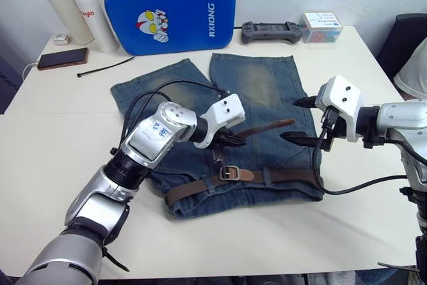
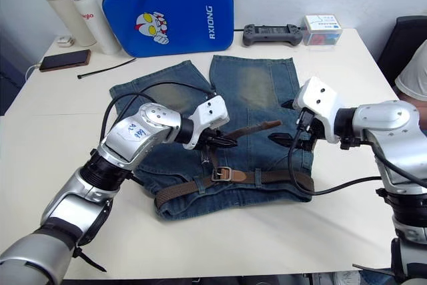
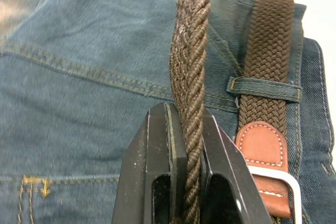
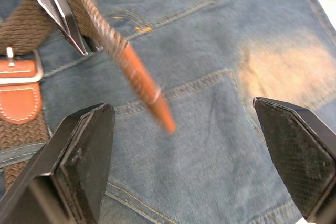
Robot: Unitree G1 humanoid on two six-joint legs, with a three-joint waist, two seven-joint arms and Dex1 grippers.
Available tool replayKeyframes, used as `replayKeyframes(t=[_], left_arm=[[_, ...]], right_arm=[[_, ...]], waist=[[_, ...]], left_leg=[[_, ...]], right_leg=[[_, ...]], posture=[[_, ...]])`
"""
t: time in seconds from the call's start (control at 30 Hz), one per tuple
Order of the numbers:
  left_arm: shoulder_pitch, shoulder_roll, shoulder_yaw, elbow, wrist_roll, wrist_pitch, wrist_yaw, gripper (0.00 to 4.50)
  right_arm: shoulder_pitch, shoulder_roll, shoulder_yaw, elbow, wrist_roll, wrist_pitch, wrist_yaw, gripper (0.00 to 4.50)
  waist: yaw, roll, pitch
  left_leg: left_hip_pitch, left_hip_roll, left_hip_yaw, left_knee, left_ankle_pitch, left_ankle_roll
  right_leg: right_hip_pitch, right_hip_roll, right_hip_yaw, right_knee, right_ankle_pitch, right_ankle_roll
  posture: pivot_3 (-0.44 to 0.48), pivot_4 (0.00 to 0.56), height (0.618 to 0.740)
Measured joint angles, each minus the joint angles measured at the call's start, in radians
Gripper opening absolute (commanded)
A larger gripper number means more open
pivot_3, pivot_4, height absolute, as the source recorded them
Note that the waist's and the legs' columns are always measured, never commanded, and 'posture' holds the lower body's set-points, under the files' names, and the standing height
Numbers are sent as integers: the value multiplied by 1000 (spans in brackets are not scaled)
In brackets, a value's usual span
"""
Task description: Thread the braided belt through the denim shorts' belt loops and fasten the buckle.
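the braided belt (image 1: 280, 177) already runs through the belt loops (image 3: 265, 88) of the denim shorts (image 1: 267, 91). the left gripper (image 1: 230, 139) pinches its free end past the buckle (image 1: 229, 173), while the right gripper (image 1: 298, 120) hangs spread wide, holding nothing. tucking the tan tip (image 4: 157, 106) away looks like what's left.

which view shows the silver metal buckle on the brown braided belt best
The left eye view: the silver metal buckle lies whole and unobstructed on the blue denim shorts, with the brown braided belt to each side. The right eye view matches. Both wrist views crop it at the edge.

Woven braided belt (image 3: 191, 51), faded denim shorts (image 3: 89, 77)
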Motion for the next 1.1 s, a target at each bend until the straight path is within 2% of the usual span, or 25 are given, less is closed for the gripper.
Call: replayKeyframes(t=[0.1, 0.13, 0.17, 0.2, 0.23, 0.27, 0.33, 0.5, 0.67, 0.7, 0.87, 0.9, 0.97, 1.0, 1.03, 1.1], left_arm=[[0, 2, -23, -2, 33, -69, -23, 0], [0, 2, -27, 0, 39, -88, -29, 0], [0, 2, -27, 1, 41, -100, -36, 0], [0, 2, -27, 7, 45, -107, -39, 0], [0, 2, -27, 15, 50, -112, -41, 0], [0, 2, -27, 21, 56, -117, -44, 0], [0, 6, -27, 31, 74, -136, -56, 0], [0, -21, 1, 53, 75, -119, -64, 2029], [-27, -88, 59, 79, 81, -120, -8, 4323], [-36, -96, 64, 83, 84, -124, 3, 4467], [-55, -115, 78, 108, 96, -134, 13, 4467], [-55, -118, 78, 108, 96, -133, 8, 3908], [-55, -121, 78, 107, 96, -133, 3, 3398], [-55, -122, 78, 107, 96, -133, 1, 2918], [-55, -123, 78, 106, 95, -132, -2, 2707], [-55, -123, 77, 105, 95, -132, -8, 1892]], right_arm=[[-23, -4, 22, 23, 1, -41, 42, 2356], [-38, -4, 43, 27, 12, -38, 54, 1983], [-45, -4, 53, 28, 24, -29, 64, 1396], [-48, -4, 57, 28, 28, -27, 67, 1176], [-50, -4, 62, 28, 30, -26, 69, 489], [-50, -4, 64, 28, 33, -25, 71, 165], [-49, -4, 68, 26, 58, -9, 85, 66], [-50, -4, 70, 3, 79, 14, 72, 0], [-48, 1, 83, -19, 96, 28, 52, 0], [-47, 1, 83, -25, 99, 29, 48, 0], [-46, 0, 83, -47, 116, 36, 35, 0], [-45, 0, 83, -47, 116, 37, 34, 0], [-45, 0, 83, -47, 117, 39, 31, 0], [-45, 0, 83, -47, 117, 41, 31, 0], [-45, 0, 83, -47, 118, 43, 29, 0], [-44, 0, 83, -47, 119, 46, 27, 0]], waist=[[1, 0, 0], [1, 0, 0], [1, 0, 0], [1, 0, 0], [1, 0, 0], [1, 0, 0], [1, 0, 0], [1, 0, 0], [2, 0, 0], [2, 0, 0], [0, 0, 0], [0, 0, 0], [1, 0, 0], [1, 0, 0], [1, 0, 0], [1, 0, 0]], left_leg=[[0, 0, 0, 2, -1, 1], [0, 0, 0, 2, -1, 1], [0, 0, 0, 2, -1, 2], [0, 0, 0, 2, -1, 2], [0, 0, 0, 2, -1, 2], [0, 0, 0, 3, -1, 2], [0, 0, 0, 3, -1, 2], [-1, 0, 0, 4, -1, 2], [-1, 0, 1, 5, -1, 3], [-1, 0, 1, 5, -1, 3], [-1, 0, 1, 5, -1, 3], [-1, 0, 1, 5, -1, 3], [-1, 0, 1, 6, -1, 3], [-1, 0, 1, 6, -1, 3], [-1, 0, 1, 6, -1, 3], [-1, 0, 1, 6, -1, 3]], right_leg=[[1, 0, 0, 0, 0, 0], [0, 0, 0, 0, 0, 0], [0, 0, 0, 1, 0, 0], [0, 0, 0, 1, 0, 0], [0, 0, 0, 1, 0, 0], [0, 0, 0, 2, 0, 0], [0, 0, 1, 4, 0, 0], [0, 0, 0, 6, 0, 0], [0, 0, 0, 7, 0, 0], [0, 0, 0, 7, 0, 0], [0, 0, 1, 10, 0, 0], [0, 0, 1, 10, 0, 0], [0, 0, 1, 10, 0, 0], [0, 0, 1, 10, 0, 0], [0, 0, 1, 10, 0, 0], [0, 0, 1, 10, 0, 0]], posture=[[0, 150, 740], [0, 150, 740], [0, 150, 740], [0, 150, 740], [0, 150, 740], [0, 150, 740], [0, 150, 740], [0, 150, 740], [0, 150, 740], [0, 150, 740], [0, 150, 740], [0, 150, 740], [0, 150, 740], [0, 150, 740], [0, 150, 740], [0, 150, 740]])
